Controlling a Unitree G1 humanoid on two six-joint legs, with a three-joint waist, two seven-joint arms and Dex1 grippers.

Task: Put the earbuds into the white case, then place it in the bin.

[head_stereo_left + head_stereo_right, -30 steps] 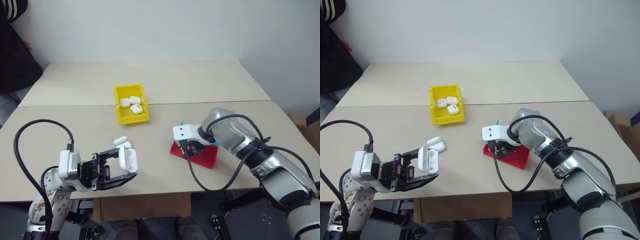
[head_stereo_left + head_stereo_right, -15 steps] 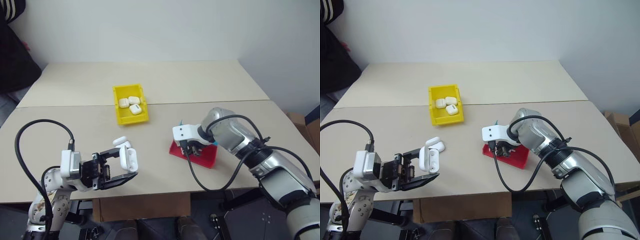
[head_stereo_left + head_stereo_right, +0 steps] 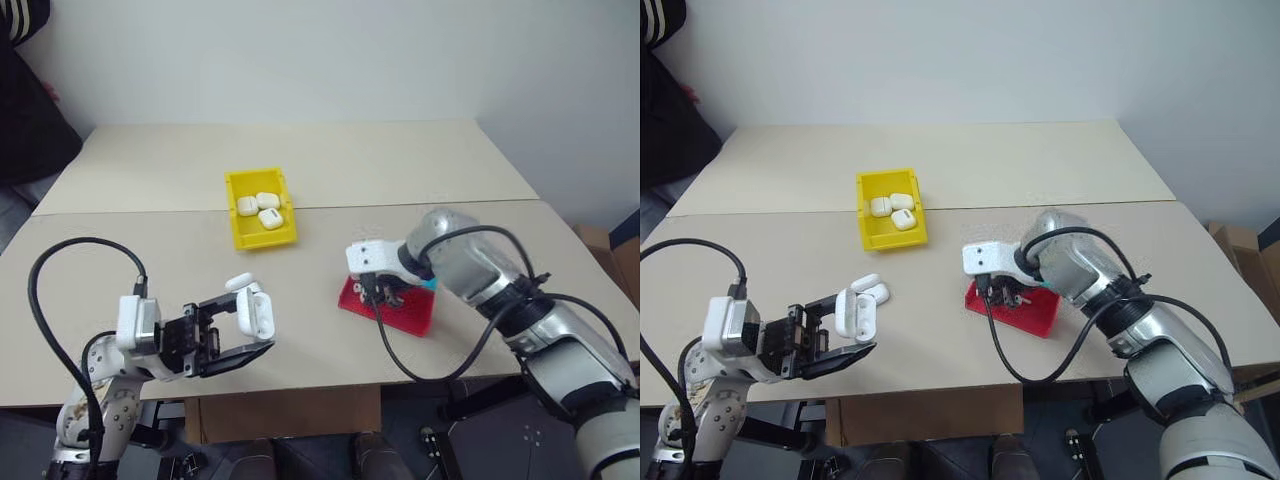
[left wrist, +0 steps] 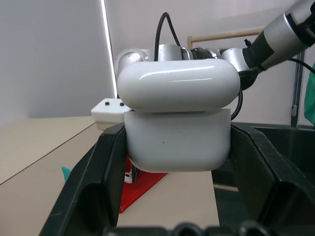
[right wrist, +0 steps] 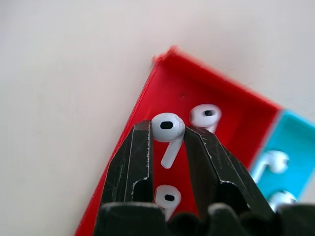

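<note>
**Pinching one earbud above the red tray while the open case waits**

Pinching a tiny glossy white earbud (image 5: pixel 168 129) by its head, the right end effector (image 5: pixel 167 140) has its two black fingers drawn narrow around it, the short stem hanging down between them. In the head camera views this end effector (image 3: pixel 385 293) sits at centre right of the frame, just over the shallow red-and-blue plastic tray (image 3: pixel 400 313), which lies on the beige tabletop (image 3: pixel 400 160) near its front edge. Two more white earbuds (image 5: pixel 205 115) lie in the tray's red part, and others lie in the blue part (image 5: pixel 273 161).

At the lower left of the frame, the left end effector (image 3: pixel 250 330) is clamped on a small glossy white rounded case (image 3: pixel 256 313), gripping its lower body from both sides. The case's hinged lid (image 4: pixel 178 84) stands raised above the body, as the left wrist view shows. The case is held off the tabletop, well apart from the right end effector.

Just behind the held case, another white case (image 3: pixel 240 283) lies on the tabletop. Further up, at centre left, sits the small bright yellow rectangular plastic bin (image 3: pixel 240 228) with three white cases (image 3: pixel 260 210) inside it. A dark-sleeved person (image 3: pixel 25 100) stands at the upper left edge of the frame.
</note>
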